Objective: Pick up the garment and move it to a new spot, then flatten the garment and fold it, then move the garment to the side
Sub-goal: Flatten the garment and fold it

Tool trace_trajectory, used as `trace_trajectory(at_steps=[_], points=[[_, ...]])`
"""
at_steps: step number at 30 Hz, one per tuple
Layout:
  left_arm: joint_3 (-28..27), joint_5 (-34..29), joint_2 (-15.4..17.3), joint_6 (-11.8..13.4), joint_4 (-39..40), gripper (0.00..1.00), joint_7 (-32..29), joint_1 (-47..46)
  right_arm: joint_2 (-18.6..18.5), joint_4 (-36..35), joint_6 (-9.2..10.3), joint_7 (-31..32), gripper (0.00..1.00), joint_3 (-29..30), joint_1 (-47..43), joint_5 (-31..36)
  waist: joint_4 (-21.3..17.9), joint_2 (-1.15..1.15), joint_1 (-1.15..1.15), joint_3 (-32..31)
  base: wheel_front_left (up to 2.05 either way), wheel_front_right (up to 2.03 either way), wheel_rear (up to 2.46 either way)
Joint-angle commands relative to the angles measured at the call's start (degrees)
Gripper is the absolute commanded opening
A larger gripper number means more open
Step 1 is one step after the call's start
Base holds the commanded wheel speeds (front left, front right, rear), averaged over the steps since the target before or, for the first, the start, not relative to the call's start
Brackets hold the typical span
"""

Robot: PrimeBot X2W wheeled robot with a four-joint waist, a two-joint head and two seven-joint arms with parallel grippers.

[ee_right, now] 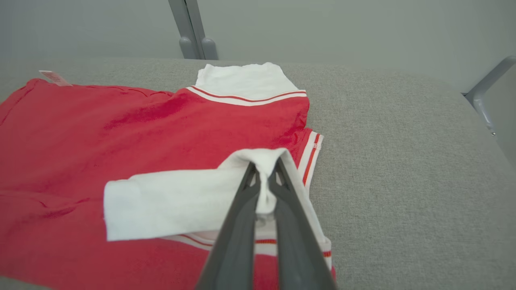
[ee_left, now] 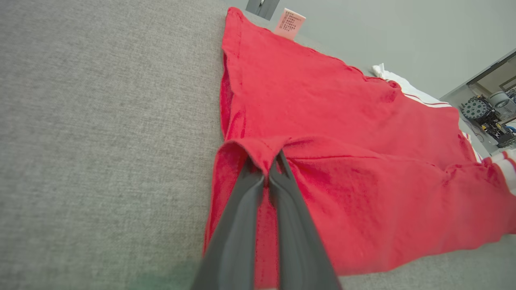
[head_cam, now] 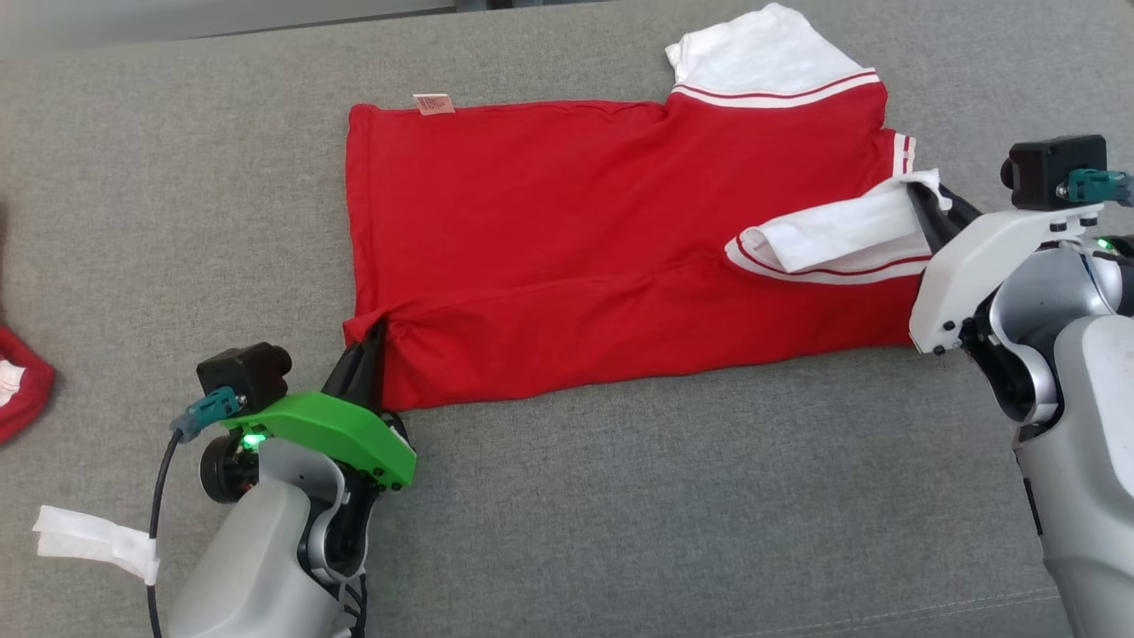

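The garment (head_cam: 567, 230) is a red T-shirt with white sleeves, lying mostly flat across the grey surface with its hem to the left. Its near long edge is folded over onto the body. My left gripper (head_cam: 368, 341) is shut on the garment's near hem corner; in the left wrist view the fingers pinch the red fold (ee_left: 266, 159). My right gripper (head_cam: 921, 190) is shut on the near white sleeve (head_cam: 833, 235), which is turned back over the red body. From the right wrist, the garment (ee_right: 121, 141) spreads to the left and the white cloth (ee_right: 264, 161) sits between the fingertips.
The grey padded surface (head_cam: 620, 496) stretches wide around the garment. Another red cloth item (head_cam: 22, 385) pokes in at the left edge. A strip of white tape (head_cam: 93, 536) hangs on my left arm's cable. A pink label (head_cam: 434, 104) sticks out of the far side seam.
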State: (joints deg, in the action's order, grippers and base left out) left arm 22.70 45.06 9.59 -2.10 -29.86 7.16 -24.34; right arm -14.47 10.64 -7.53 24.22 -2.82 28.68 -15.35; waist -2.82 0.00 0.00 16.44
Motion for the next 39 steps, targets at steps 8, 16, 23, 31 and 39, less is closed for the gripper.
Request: trace_trajectory(at_steps=[8, 16, 23, 31, 39], points=[[-0.05, -0.66, -0.71, -0.97, -2.59, 1.00, 2.31, -3.85, 0.46, 5.14, 0.08, -2.38, 1.00, -1.14, 3.72, 0.30, 0.91, 0.00, 0.00, 2.58, 0.00, 0.00, 0.00], [0.55, -2.14, -0.14, -0.80, -2.48, 1.00, 4.88, -3.18, 0.60, 4.82, 0.08, -4.68, 1.00, -0.40, 1.93, -0.61, 1.28, 0.00, 0.00, 1.42, 0.00, 0.00, 0.00], [2.02, -6.12, 2.08, 3.29, -0.97, 1.00, 6.02, 0.86, -0.34, 1.96, 0.08, -0.10, 1.00, 2.73, -3.13, -0.06, 1.38, 0.00, 0.00, -1.00, 0.00, 0.00, 0.00], [4.45, -8.83, 2.94, 6.13, 0.67, 1.00, 4.64, 3.42, 0.36, 0.38, 0.08, 5.28, 1.00, 7.66, -7.39, 3.42, 1.30, 0.00, 0.00, -1.21, 0.00, 0.00, 0.00], [7.91, -13.23, 2.99, 9.23, -2.10, 1.00, 2.35, -0.09, 1.42, 4.29, 0.08, 5.31, 1.00, 8.58, -5.07, 5.57, 1.52, 0.00, 0.00, 0.85, 0.00, 0.00, 0.00]])
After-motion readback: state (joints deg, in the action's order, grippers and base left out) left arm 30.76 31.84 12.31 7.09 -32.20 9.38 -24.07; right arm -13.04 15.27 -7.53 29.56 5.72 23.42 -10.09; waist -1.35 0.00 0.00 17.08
